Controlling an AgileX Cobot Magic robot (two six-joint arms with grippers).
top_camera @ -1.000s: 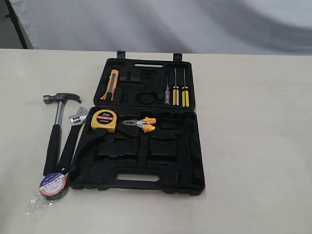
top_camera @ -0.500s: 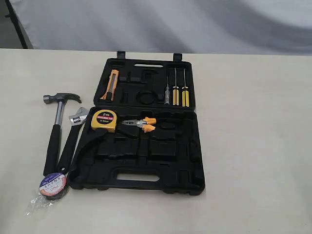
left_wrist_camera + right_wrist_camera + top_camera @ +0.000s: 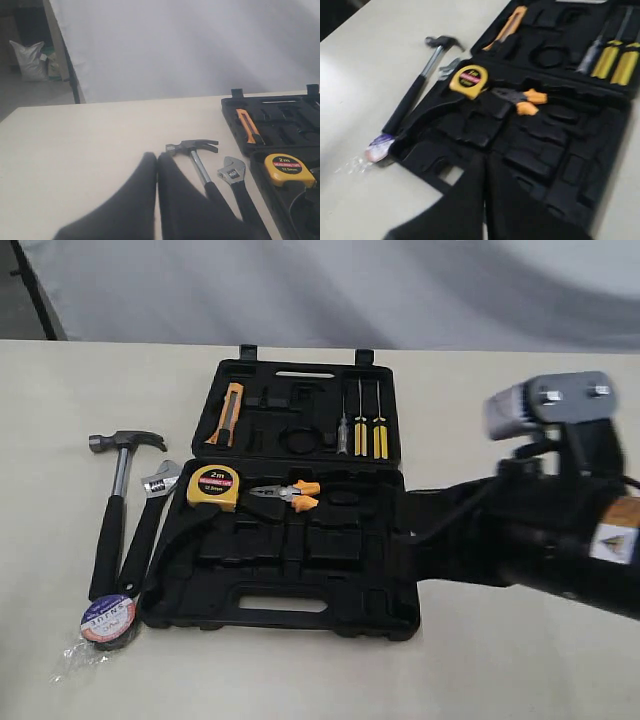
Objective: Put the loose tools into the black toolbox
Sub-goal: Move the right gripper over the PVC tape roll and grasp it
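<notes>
Blurred, the right pincer (image 3: 484, 167), its fingers pressed together, hung over the open black toolbox (image 3: 300, 625), which held a tape measure (image 3: 213, 487) and pliers (image 3: 290, 493). The left pincer (image 3: 156, 162) was likewise closed. The hammer (image 3: 110, 530), wrench (image 3: 145, 530) and tape roll (image 3: 108, 620) lay on the tabletop (image 3: 520, 670) beside the toolbox.

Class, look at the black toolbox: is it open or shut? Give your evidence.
Open. The black toolbox lies flat with both halves spread, recesses showing; the tape measure and pliers sit inside.
</notes>
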